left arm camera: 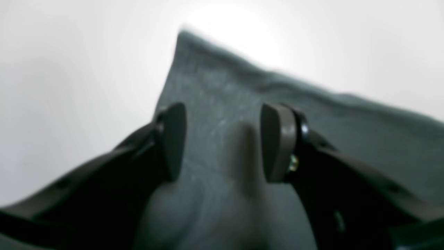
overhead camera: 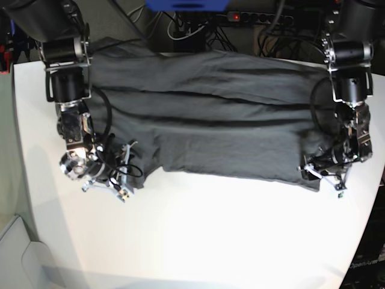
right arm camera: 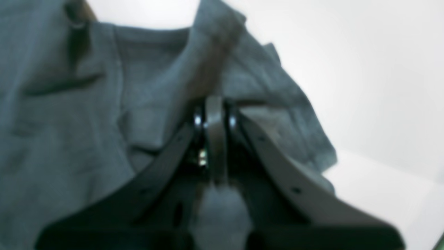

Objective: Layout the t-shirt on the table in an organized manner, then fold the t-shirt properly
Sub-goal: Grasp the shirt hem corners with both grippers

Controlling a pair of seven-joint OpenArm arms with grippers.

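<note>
Shirt first: dark grey t-shirt (overhead camera: 210, 120), spread wide across the far half of the white table (overhead camera: 198, 241). Lies mostly flat, with long dark creases running side to side. Top edge reaches the back of the table, and cannot tell where it ends there against the dark cables (overhead camera: 180, 27).

On the left of the base view, right gripper (overhead camera: 120, 183) low at the shirt's near left corner, by a bunched bit of cloth. Too small and tangled with wires there to read the tips. Closer, in the right wrist view, right gripper (right arm camera: 215, 114) pressed tight together, no gap at all, with a ridge of the t-shirt (right arm camera: 69, 146) pulled up from the tips. Looks pinched on that cloth. Very blurry, so hard to say which part of the shirt. Bare table (right arm camera: 381, 86) off to the right side.

On the right of the base view, left gripper (overhead camera: 322, 174) down at the shirt's near right corner, touching or just above it; cannot tell which. In the left wrist view, left gripper (left arm camera: 222, 139) with fingers (left arm camera: 173, 139) standing apart. Soft bump of t-shirt (left arm camera: 347, 118) rises in the gap, not squeezed by either pad. Shirt corner points away, onto the table (left arm camera: 69, 86). Fuzzy too, and the lower cloth cut off by the frame.
</note>
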